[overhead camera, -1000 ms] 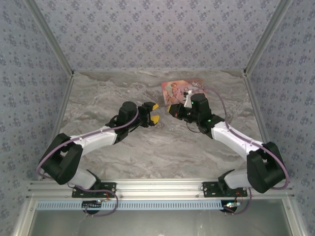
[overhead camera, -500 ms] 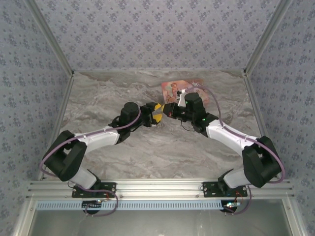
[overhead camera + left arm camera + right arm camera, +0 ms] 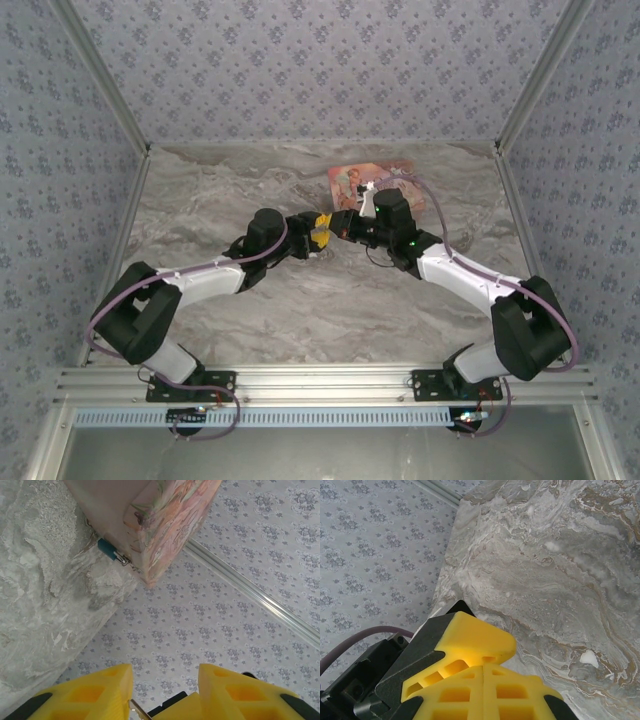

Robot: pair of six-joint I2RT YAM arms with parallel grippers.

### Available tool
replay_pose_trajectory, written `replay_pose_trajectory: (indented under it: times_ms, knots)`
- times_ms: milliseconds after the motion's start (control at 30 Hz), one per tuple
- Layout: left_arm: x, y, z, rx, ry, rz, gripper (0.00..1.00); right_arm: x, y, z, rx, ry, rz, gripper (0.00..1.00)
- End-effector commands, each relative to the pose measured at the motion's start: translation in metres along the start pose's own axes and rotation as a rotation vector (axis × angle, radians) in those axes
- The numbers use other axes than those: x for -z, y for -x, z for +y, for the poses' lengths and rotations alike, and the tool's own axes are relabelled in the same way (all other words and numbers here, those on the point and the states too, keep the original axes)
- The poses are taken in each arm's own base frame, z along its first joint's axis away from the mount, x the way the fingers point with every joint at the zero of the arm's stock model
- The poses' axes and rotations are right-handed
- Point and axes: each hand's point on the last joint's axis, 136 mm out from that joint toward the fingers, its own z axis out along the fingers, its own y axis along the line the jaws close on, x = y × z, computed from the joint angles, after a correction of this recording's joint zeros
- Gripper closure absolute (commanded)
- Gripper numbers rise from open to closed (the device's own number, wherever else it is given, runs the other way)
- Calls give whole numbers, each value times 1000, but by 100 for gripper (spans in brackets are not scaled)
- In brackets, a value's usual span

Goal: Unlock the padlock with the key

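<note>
Teal and tiny, the padlock [image 3: 108, 550] lies on the tabletop [image 3: 40, 595] against the pink box [image 3: 170, 520]: light, hard and slippery, best pinched across its body. The left gripper [image 3: 165, 672] has its jaws apart, with possibly the key [image 3: 136, 708] between them. The right gripper [image 3: 482, 675] has its jaws pressed together.

Padlock [image 3: 111, 550] sits upper left in the left wrist view, right up against the box [image 3: 170, 515], both on the table [image 3: 35, 605].
</note>
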Motion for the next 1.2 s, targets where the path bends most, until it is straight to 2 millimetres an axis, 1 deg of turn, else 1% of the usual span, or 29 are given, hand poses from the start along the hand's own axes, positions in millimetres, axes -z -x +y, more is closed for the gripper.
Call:
replay_pose_trajectory:
  times_ms: [0, 33, 200, 567, 733, 833, 900, 933, 1000, 1067, 1133, 1167]
  knots:
    - [-2, -6, -1, 228, -11, 26, 64, 2, 9, 17, 5, 42, -22, 100]
    - [-2, -6, 0, 229, -10, 26, 64, 3, 9, 17, 4, 40, -23, 100]
    - [-2, -5, 2, 234, -5, 23, 74, 6, 8, 15, 5, 30, -30, 100]
    - [-2, -4, 4, 238, 2, 22, 81, 10, 8, 12, 5, 17, -39, 100]
    - [-2, -4, 4, 240, 2, 22, 86, 11, 8, 11, 3, 13, -39, 100]
    - [-2, -4, 4, 240, 2, 22, 91, 12, 7, 10, 3, 11, -40, 100]
    - [-3, -3, 4, 231, 1, 21, 97, 12, 8, 9, 1, 9, -42, 100]
    - [-3, -4, 4, 222, 2, 22, 100, 13, 7, 9, -2, 8, -42, 100]
    - [-3, -5, 1, 177, 5, 26, 100, 15, 8, 7, -3, 6, -46, 100]
    - [-3, -5, -6, 100, 6, 27, 100, 18, 9, 6, -1, 7, -50, 99]
    - [-1, -3, -16, 2, 1, 9, 100, 22, 9, 4, 5, 11, -55, 94]
    - [1, -3, -22, -58, -3, -8, 100, 24, 9, 3, 8, 15, -57, 90]
